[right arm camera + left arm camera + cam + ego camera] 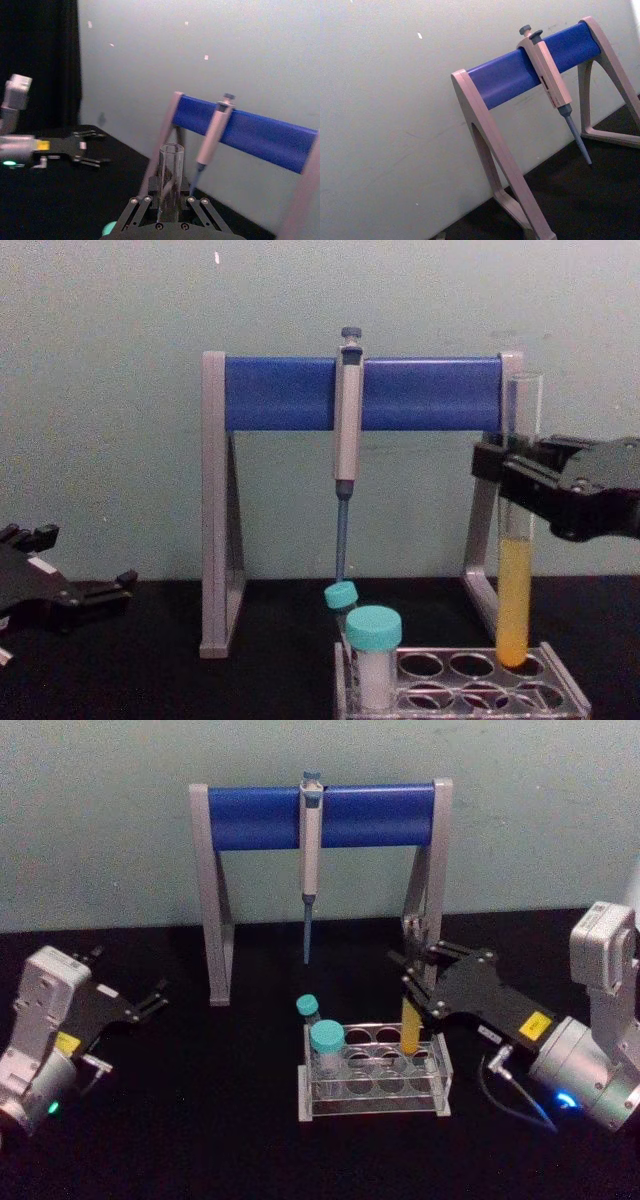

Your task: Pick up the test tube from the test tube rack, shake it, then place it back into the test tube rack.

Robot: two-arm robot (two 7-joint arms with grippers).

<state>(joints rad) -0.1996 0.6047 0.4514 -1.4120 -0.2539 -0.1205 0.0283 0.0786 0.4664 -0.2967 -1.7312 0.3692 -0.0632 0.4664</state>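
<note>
On black table (200,1140), rack (372,1098); pale wall (100,820) behind.

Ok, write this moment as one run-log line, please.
right gripper: shut on test tube, upright | tube bottom: at back-right hole of test tube rack | left gripper: open, parked at left

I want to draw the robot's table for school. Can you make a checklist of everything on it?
Surface: black tabletop, no spills seen.
Job's things: test tube with yellow-orange liquid, upright, its bottom at a back hole of the clear test tube rack.
Clutter: two teal-capped vials in the rack; pipette hanging on the blue-barred stand.
Tools: right tool shut on the test tube; left tool open, parked at the left.
Cables: one cable loops by the right wrist.
Surroundings: pale wall behind.
</note>
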